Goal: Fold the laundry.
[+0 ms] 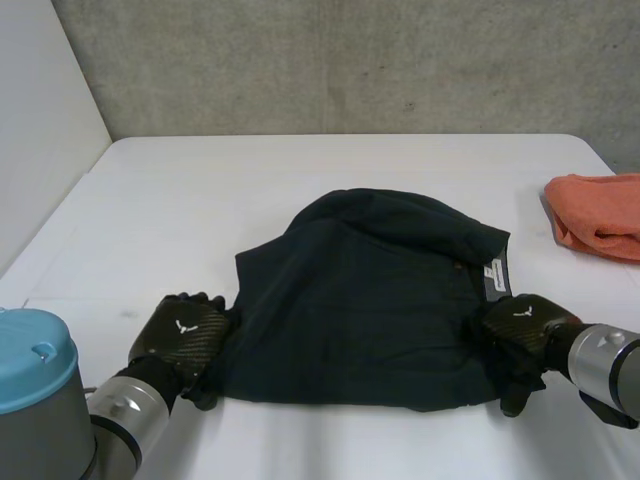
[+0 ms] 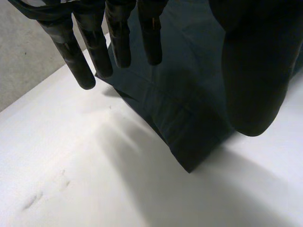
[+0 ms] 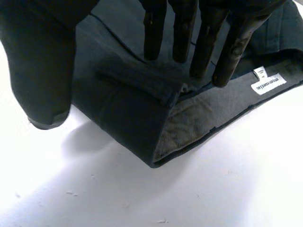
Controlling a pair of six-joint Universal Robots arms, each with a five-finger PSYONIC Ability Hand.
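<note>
A dark navy garment (image 1: pixel 370 290) lies folded in the middle of the white table (image 1: pixel 180 200), its white label (image 1: pixel 493 272) showing at the right side. My left hand (image 1: pixel 185 335) rests at the garment's near left corner. In the left wrist view its fingers (image 2: pixel 90 47) are straight and spread over the cloth's corner (image 2: pixel 184 127), the thumb apart from them, gripping nothing. My right hand (image 1: pixel 520 325) is at the near right corner. Its straight fingers (image 3: pixel 203 42) hover over the folded edge (image 3: pixel 128 109) next to the label (image 3: pixel 267 85).
An orange cloth (image 1: pixel 598 215) lies bunched at the table's right edge, beyond my right hand. A grey wall stands behind the table's far edge. Bare white table surrounds the garment on the left and at the front.
</note>
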